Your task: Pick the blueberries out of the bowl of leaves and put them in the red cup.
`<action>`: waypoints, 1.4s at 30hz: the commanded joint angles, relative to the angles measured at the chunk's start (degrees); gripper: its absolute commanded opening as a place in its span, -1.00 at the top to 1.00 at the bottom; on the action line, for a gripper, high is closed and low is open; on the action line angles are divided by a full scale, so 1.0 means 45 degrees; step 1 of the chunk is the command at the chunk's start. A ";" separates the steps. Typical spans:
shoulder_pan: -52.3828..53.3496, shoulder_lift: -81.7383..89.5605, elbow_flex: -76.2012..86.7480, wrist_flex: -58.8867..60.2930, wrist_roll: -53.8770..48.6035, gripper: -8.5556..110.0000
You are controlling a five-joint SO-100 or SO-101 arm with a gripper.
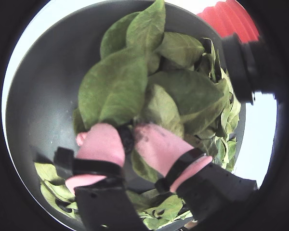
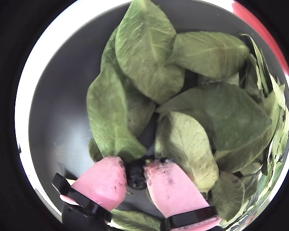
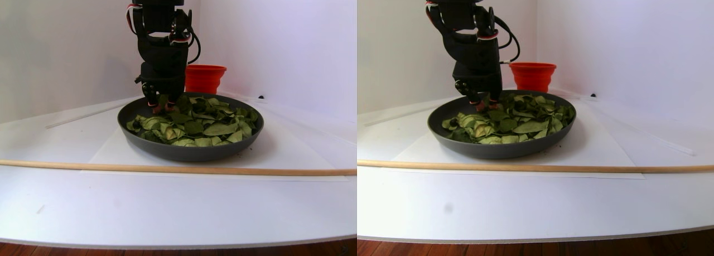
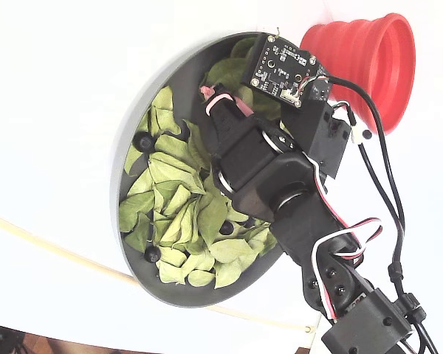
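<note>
A dark grey bowl (image 2: 58, 120) holds green leaves (image 2: 144, 53). My gripper (image 2: 136, 177) has pink fingers (image 2: 103, 180) and reaches down into the bowl near its rim. It is shut on a dark blueberry (image 2: 136, 174), pinched between both pads; the berry also shows in a wrist view (image 1: 126, 138). Other blueberries (image 4: 143, 140) lie among the leaves in the fixed view. The red cup (image 4: 369, 51) stands just beyond the bowl (image 4: 177, 295), close behind the arm; it also shows in the stereo pair view (image 3: 205, 77).
A thin wooden stick (image 3: 167, 168) lies across the white table in front of the bowl (image 3: 189, 150). White walls close in the back and sides. The arm's cables (image 4: 384, 192) hang near the cup.
</note>
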 commanded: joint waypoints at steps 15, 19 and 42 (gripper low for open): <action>0.0508 0.6055 0.1289 0.2090 -0.0137 0.74; 0.1562 0.7500 0.1191 0.2422 -0.0215 0.74; 0.3359 0.3281 -0.3926 0.0859 0.0215 0.53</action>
